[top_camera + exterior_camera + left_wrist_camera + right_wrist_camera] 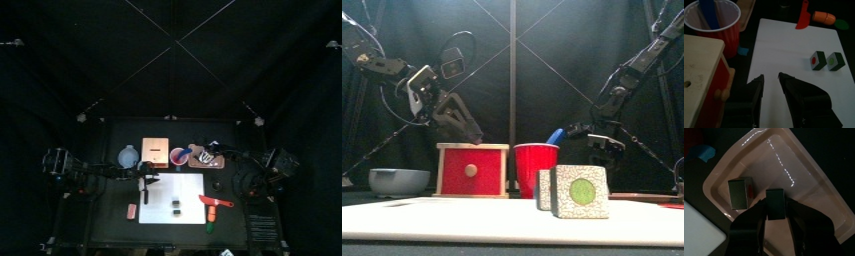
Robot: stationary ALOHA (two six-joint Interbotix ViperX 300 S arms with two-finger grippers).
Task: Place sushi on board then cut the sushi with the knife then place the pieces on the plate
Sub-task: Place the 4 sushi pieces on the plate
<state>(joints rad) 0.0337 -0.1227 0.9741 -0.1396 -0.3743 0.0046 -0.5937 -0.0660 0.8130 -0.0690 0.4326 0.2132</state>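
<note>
On the white board [784,50] two dark green sushi pieces [827,60] stand side by side, large in the front view [576,191]. Beyond them a red knife [803,15] lies at the board's edge. My left gripper [769,79] hovers low over the board, open, with nothing between its fingers. At the back my right gripper [775,210] is shut on a sushi piece [775,197] just above the pink tray [807,175]. A second sushi piece [740,193] lies in the tray beside it.
The wooden box with a red drawer front [473,170] stands at the back left, the blue-grey bowl [398,181] left of it. A red cup [711,22] holds the blue knife [708,12]. An orange toy [824,17] lies past the red knife.
</note>
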